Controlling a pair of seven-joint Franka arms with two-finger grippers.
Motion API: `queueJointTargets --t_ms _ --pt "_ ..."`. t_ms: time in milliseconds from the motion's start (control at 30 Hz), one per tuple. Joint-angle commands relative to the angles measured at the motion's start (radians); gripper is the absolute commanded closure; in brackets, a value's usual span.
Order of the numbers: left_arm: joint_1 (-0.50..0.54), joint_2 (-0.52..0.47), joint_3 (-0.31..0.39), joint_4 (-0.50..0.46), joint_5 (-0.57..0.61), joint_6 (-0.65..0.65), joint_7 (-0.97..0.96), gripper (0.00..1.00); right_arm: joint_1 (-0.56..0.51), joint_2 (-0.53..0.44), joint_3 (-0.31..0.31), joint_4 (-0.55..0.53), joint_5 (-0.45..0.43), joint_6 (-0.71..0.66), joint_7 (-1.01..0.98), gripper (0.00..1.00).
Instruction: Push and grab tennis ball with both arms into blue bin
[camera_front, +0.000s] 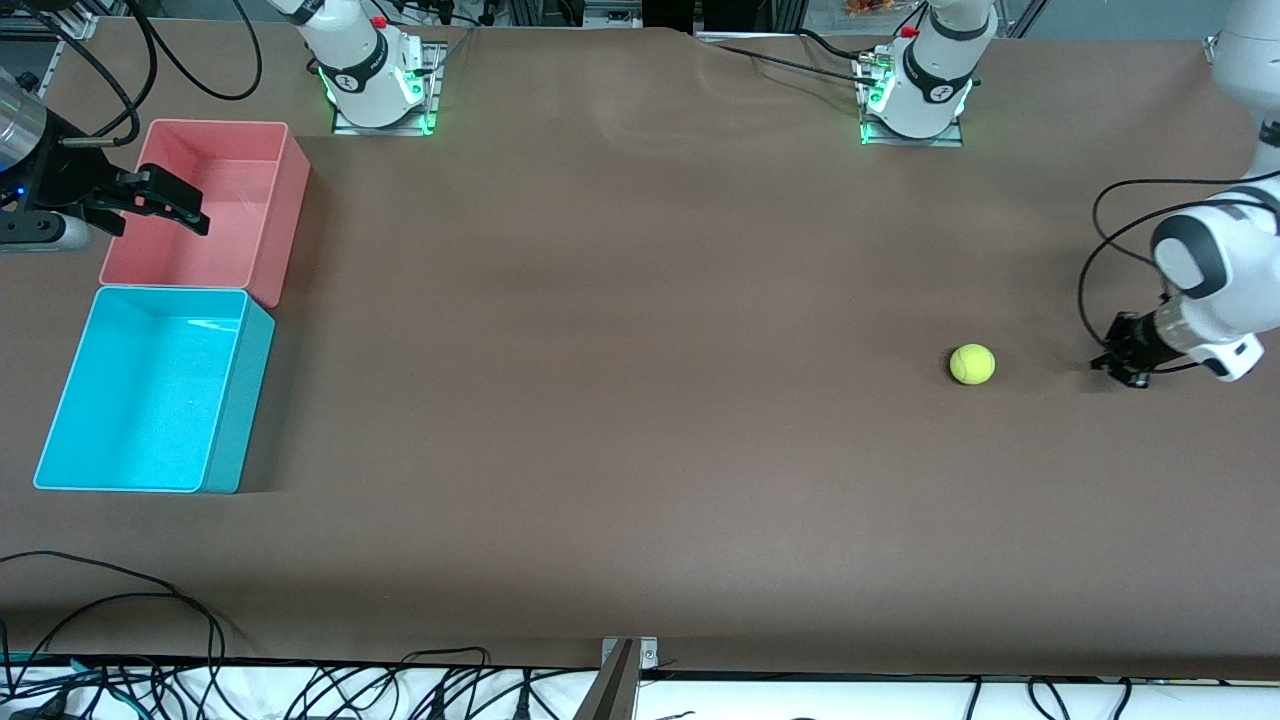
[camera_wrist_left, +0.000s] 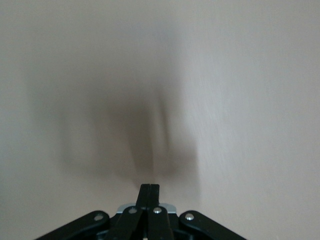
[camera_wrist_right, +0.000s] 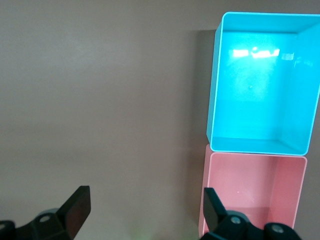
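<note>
Tennis ball on the table near the left gripper, jaws pressed together; right gripper, jaws spread, over the pink bin; blue bin next to it.

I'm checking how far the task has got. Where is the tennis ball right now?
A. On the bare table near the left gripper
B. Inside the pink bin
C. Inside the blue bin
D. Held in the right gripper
A: the tennis ball lies on the table beside the shut left gripper, apart from it; the blue bin holds nothing.
</note>
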Motion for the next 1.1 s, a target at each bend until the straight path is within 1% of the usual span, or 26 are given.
queueJointTargets --t_ms 0,67,133,200,300,400,500,767,867,967,1067 --pt "-0.108 -0.012 -0.014 -0.046 0.008 0.000 -0.182 1.00 -0.002 -0.012 0.000 -0.006 0.016 -0.009 -0.003 0.00" --pt "-0.138 -0.041 -0.017 -0.093 0.008 0.004 -0.233 1.00 -0.002 -0.012 -0.002 -0.008 0.016 -0.009 -0.003 0.00" --pt "-0.160 -0.075 -0.043 -0.144 0.002 0.023 -0.291 1.00 -0.004 -0.014 -0.002 -0.008 0.016 -0.009 -0.003 0.00" --pt "-0.168 -0.098 -0.100 -0.181 0.001 0.027 -0.388 1.00 -0.004 -0.014 -0.002 -0.008 0.016 -0.009 -0.003 0.00" --pt "-0.169 -0.118 -0.190 -0.210 0.010 0.023 -0.549 1.00 -0.002 -0.012 -0.002 -0.008 0.016 -0.009 -0.003 0.00" --pt "-0.171 -0.142 -0.236 -0.216 0.025 -0.006 -0.634 1.00 -0.002 -0.012 -0.002 -0.008 0.016 -0.009 -0.003 0.00" --pt "-0.171 -0.156 -0.240 -0.203 0.027 -0.055 -0.634 1.00 -0.002 -0.014 -0.002 -0.008 0.016 -0.009 -0.003 0.00" --pt "-0.160 -0.174 -0.233 -0.167 0.042 -0.106 -0.546 1.00 -0.002 -0.014 -0.002 -0.006 0.016 -0.009 0.002 0.00" --pt "-0.158 -0.176 -0.233 -0.120 0.077 -0.147 -0.513 1.00 -0.004 -0.009 -0.002 -0.006 0.016 -0.009 -0.001 0.00" --pt "-0.158 -0.176 -0.230 -0.046 0.119 -0.221 -0.482 1.00 -0.001 -0.006 0.000 -0.008 0.016 -0.012 -0.004 0.00" --pt "-0.157 -0.174 -0.227 0.027 0.143 -0.295 -0.431 1.00 -0.001 0.011 0.001 -0.009 0.019 -0.053 -0.006 0.00"
